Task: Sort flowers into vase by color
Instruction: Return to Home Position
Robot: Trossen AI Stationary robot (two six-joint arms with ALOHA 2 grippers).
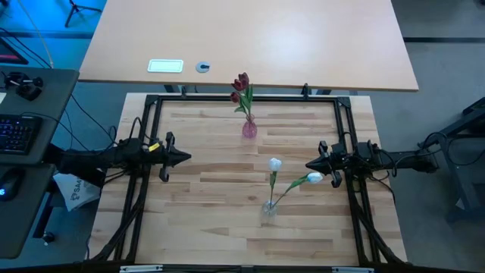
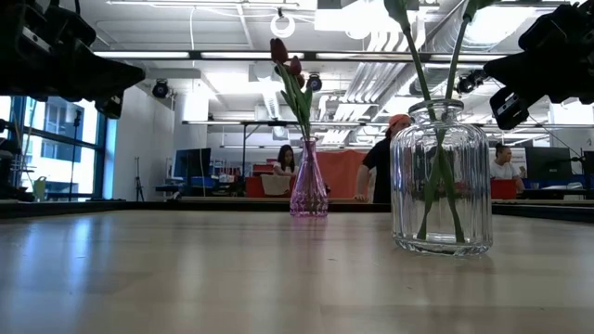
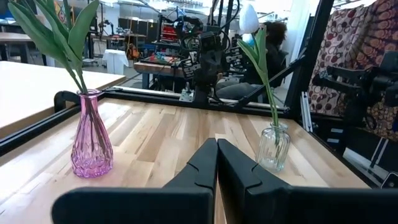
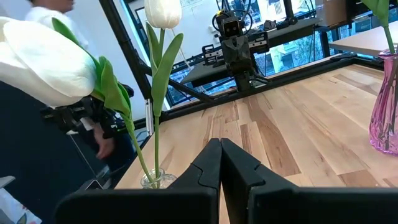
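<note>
Red flowers (image 1: 241, 85): stems in the pink vase (image 1: 249, 129), near the far edge of the table (image 1: 204, 227), grouped by colour.
White flowers (image 1: 275, 164): two, in the clear vase (image 2: 440, 176), nearer the front edge; one leans rightward.
Left gripper (image 1: 188, 158): by the left edge, fingers pressed together, empty.
Right gripper (image 1: 308, 164): by the right edge, likewise closed on nothing. Sorting looks complete.
</note>
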